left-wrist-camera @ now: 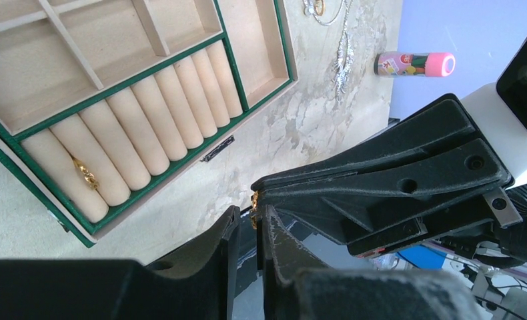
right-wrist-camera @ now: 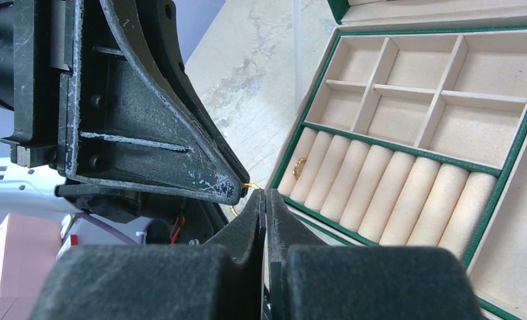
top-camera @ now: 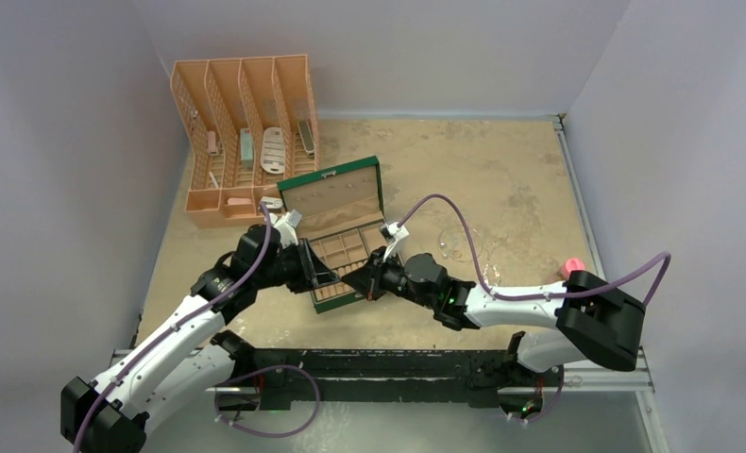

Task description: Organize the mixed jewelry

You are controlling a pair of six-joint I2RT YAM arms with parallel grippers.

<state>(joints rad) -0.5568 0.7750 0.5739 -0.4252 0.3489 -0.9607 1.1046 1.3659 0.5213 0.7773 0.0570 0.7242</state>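
Observation:
The green jewelry box lies open mid-table, with a gold ring in its ring rolls, also seen in the right wrist view. My right gripper is shut on a small gold ring at its tips, above the box's ring rolls. My left gripper is narrowly open, tip to tip with the right gripper. The ring sits in the gap against my left gripper's right finger. A silvery chain cluster and other small pieces lie on the table right of the box.
A peach divided rack holding small items stands at the back left, behind the box. A pink-capped bottle lies near the right edge, also in the left wrist view. Walls close in the table on three sides.

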